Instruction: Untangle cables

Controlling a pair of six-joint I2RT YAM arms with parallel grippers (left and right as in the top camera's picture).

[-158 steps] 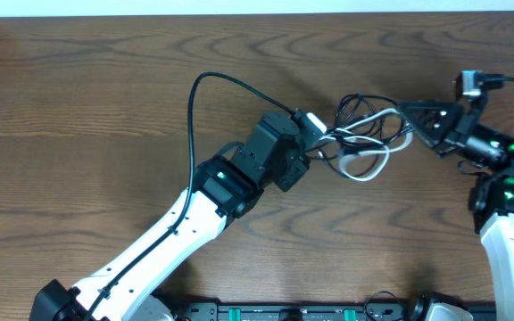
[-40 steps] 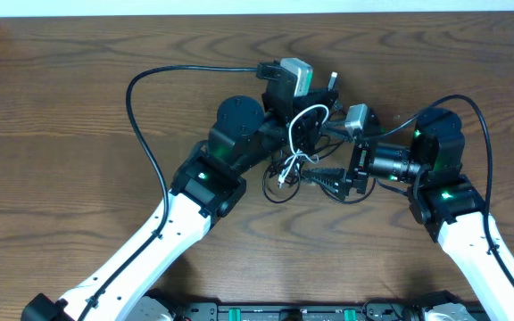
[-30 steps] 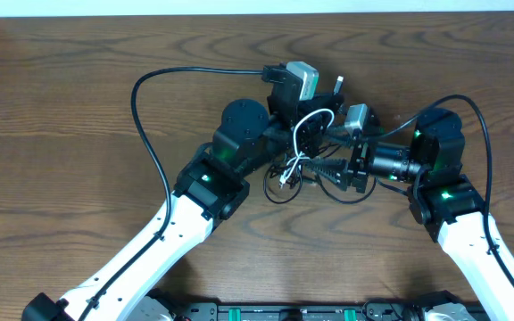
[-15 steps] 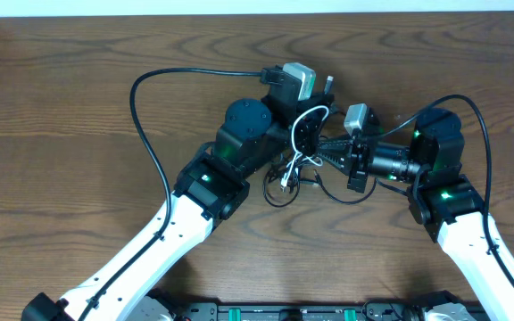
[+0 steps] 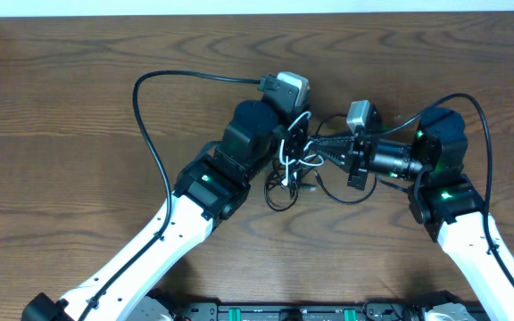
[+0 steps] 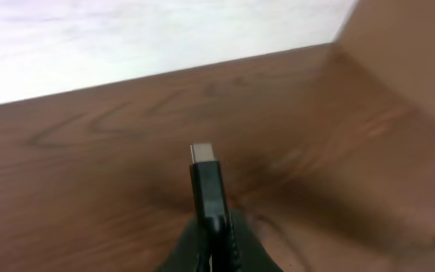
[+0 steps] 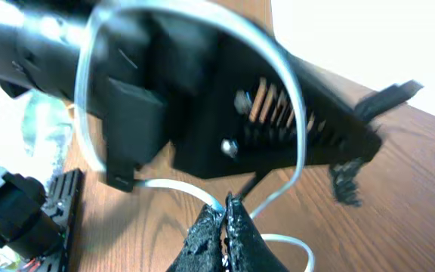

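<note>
Cables (image 5: 293, 160) seemingly pinched: left gripper (image 6: 214, 243), right gripper (image 7: 225, 217).

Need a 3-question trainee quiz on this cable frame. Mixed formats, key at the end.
1. True or false: the left gripper is shut on a black plug.
2. Multiple choice: what does the right gripper pinch? A) the white cable B) a red cable C) nothing, it is wide open.
3. Short answer: how many white cables show in the overhead view?

Key: 1 true. 2 A. 3 one.
</note>
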